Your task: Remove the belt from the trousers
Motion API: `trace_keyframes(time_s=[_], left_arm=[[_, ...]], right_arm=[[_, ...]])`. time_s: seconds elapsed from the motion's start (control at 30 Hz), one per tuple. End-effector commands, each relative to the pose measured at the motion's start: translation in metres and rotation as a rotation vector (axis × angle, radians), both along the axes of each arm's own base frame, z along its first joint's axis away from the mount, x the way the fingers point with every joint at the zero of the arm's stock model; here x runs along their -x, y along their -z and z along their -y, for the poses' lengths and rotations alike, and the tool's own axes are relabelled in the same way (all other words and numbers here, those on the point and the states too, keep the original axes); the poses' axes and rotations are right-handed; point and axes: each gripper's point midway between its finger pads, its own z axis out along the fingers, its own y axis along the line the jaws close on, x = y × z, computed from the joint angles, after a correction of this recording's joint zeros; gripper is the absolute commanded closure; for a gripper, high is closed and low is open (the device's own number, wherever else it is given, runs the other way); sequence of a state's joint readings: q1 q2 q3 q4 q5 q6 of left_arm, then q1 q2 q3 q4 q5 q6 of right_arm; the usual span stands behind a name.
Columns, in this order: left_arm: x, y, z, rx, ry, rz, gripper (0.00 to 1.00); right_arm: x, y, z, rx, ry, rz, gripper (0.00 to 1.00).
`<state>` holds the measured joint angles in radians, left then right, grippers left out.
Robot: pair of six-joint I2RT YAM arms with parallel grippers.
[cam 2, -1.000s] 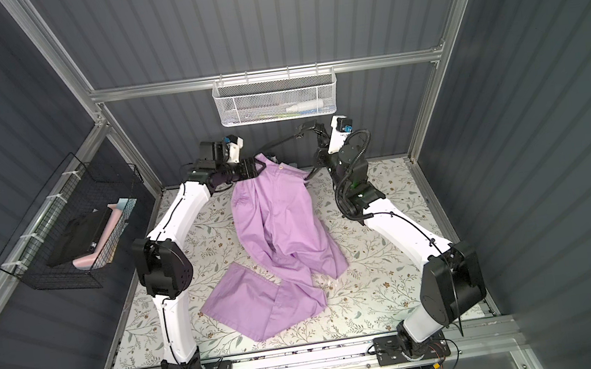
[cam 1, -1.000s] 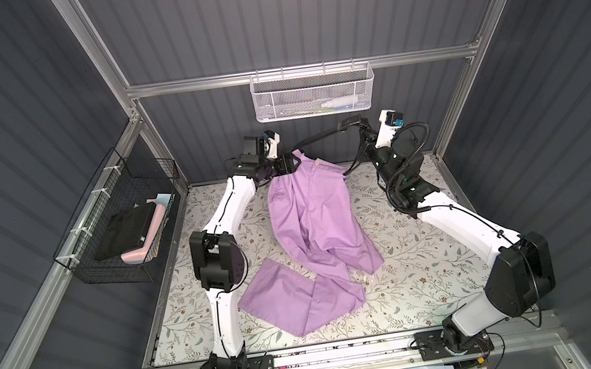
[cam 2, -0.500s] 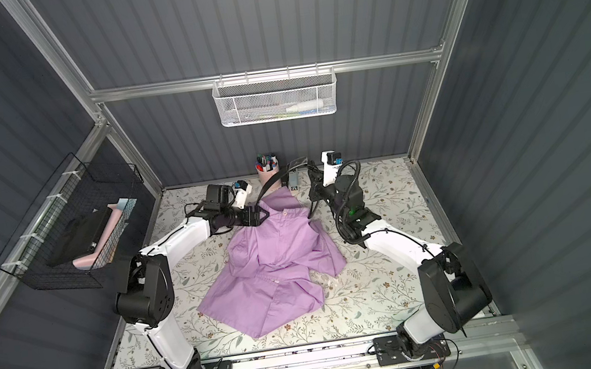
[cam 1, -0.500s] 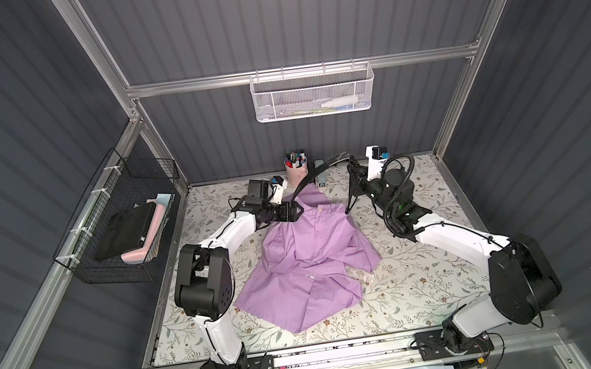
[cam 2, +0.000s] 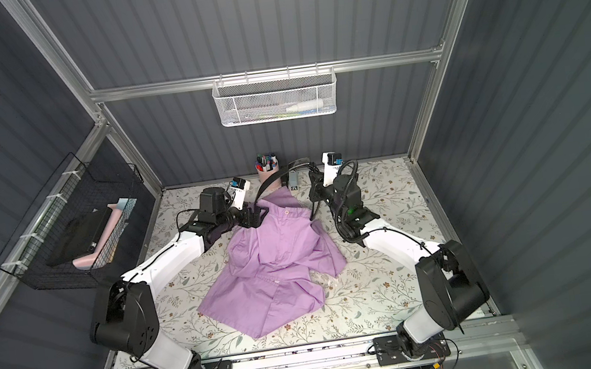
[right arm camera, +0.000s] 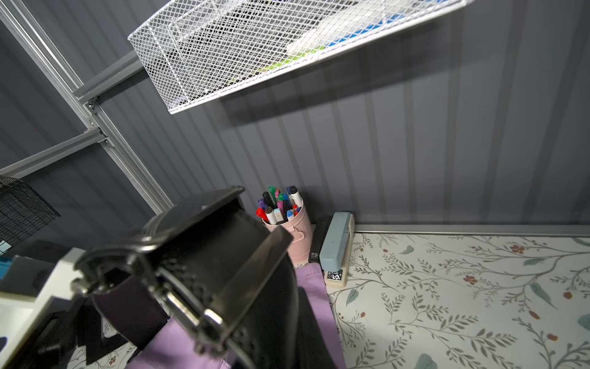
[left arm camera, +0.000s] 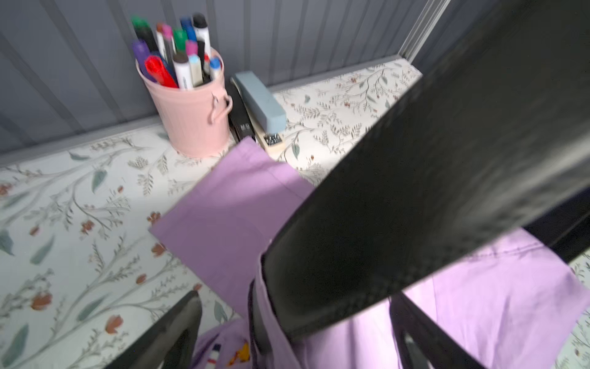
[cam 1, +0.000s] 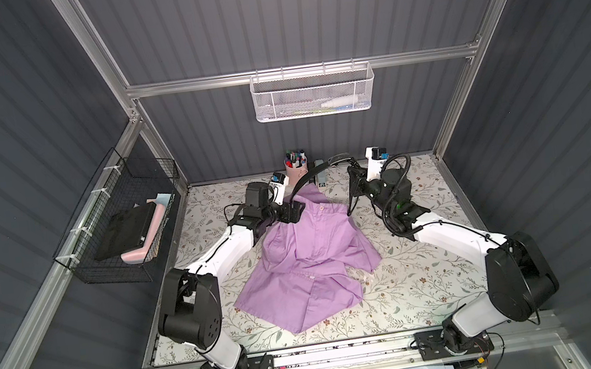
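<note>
The lilac trousers (cam 1: 307, 264) (cam 2: 277, 268) lie crumpled in the middle of the table, waistband toward the back wall. The black belt (cam 1: 313, 173) (cam 2: 270, 181) arches up from the waistband to my right gripper (cam 1: 352, 177) (cam 2: 312, 188), which is shut on it near the buckle (right arm camera: 191, 271). My left gripper (cam 1: 295, 211) (cam 2: 257, 215) (left arm camera: 293, 300) stands open at the waistband. Between its spread fingers, the belt (left arm camera: 415, 191) runs into the lilac cloth (left arm camera: 230, 217). In the right wrist view the buckle and strap hide the right fingers.
A pink cup of markers (cam 1: 296, 166) (left arm camera: 194, 115) and a blue-grey stapler (cam 1: 320, 176) (right arm camera: 335, 249) stand at the back wall, close behind the waistband. A white mesh basket (cam 1: 313, 93) hangs on the back wall, and a black wire basket (cam 1: 119, 230) hangs on the left wall.
Both arms have come down from high at the back. The trousers, which were stretched out longer, now lie heaped on the table. The left gripper has opened wider. The right still holds the belt.
</note>
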<state>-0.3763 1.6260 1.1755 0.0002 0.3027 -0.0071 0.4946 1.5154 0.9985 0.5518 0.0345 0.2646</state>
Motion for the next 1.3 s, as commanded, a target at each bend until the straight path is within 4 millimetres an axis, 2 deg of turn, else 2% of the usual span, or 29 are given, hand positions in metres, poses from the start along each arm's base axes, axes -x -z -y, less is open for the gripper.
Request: trace_keyframes(time_s=[0.0,0.17,0.3,0.33,0.37,0.43,0.5,0.6,0.63,0.7,0.77,0.8,0.9,1.03,1.1,1.2,1.27], left_arm=[[-0.009,-0.041,0.010,-0.021,0.020,0.137,0.10],[-0.022,-0.058,0.029,-0.021,0.068,0.168,0.11],[-0.019,-0.073,0.048,-0.007,0.111,0.213,0.12],[-0.021,-0.089,0.053,0.004,0.117,0.247,0.13],[-0.021,-0.091,0.056,0.006,0.126,0.252,0.15],[-0.022,-0.093,0.058,-0.001,0.135,0.237,0.30],[-0.024,-0.095,0.058,-0.014,0.133,0.218,0.54],[-0.025,-0.107,0.058,-0.040,0.127,0.215,0.81],[-0.024,-0.112,0.058,-0.048,0.126,0.220,0.89],[-0.021,-0.124,0.058,-0.085,0.137,0.235,1.00],[-0.018,-0.133,0.058,-0.141,0.150,0.249,1.00],[-0.017,-0.138,0.057,-0.175,0.158,0.249,1.00],[-0.020,-0.152,0.056,-0.264,0.187,0.268,1.00],[-0.035,-0.169,0.059,-0.389,0.239,0.315,1.00],[-0.045,-0.191,0.059,-0.422,0.230,0.402,1.00],[-0.047,-0.211,0.062,-0.410,0.224,0.491,1.00],[-0.042,-0.201,0.063,-0.406,0.232,0.426,1.00]], right_arm=[[0.006,-0.025,-0.007,-0.029,-0.050,0.040,1.00],[0.010,-0.021,-0.013,-0.020,-0.091,0.020,1.00],[0.010,-0.012,-0.014,-0.011,-0.097,-0.011,1.00],[0.011,-0.010,-0.015,-0.009,-0.104,-0.016,1.00],[0.012,-0.008,-0.017,-0.007,-0.115,-0.023,1.00],[0.015,-0.007,-0.021,-0.009,-0.148,-0.028,1.00],[0.022,-0.008,-0.029,-0.005,-0.206,-0.020,1.00],[0.031,-0.005,-0.038,0.016,-0.281,-0.016,1.00],[0.032,-0.002,-0.038,0.031,-0.286,-0.026,0.97],[0.037,0.006,-0.041,0.074,-0.323,-0.059,0.80],[0.043,0.008,-0.036,0.109,-0.313,-0.085,0.67],[0.044,0.004,-0.026,0.126,-0.265,-0.076,0.60],[0.063,-0.021,-0.010,0.124,-0.214,0.006,0.48],[0.088,-0.063,0.011,0.153,-0.134,0.158,0.41],[0.091,-0.080,0.021,0.177,-0.089,0.189,0.40],[0.094,-0.096,0.026,0.215,-0.073,0.195,0.39],[0.095,-0.096,0.023,0.228,-0.095,0.184,0.39]])
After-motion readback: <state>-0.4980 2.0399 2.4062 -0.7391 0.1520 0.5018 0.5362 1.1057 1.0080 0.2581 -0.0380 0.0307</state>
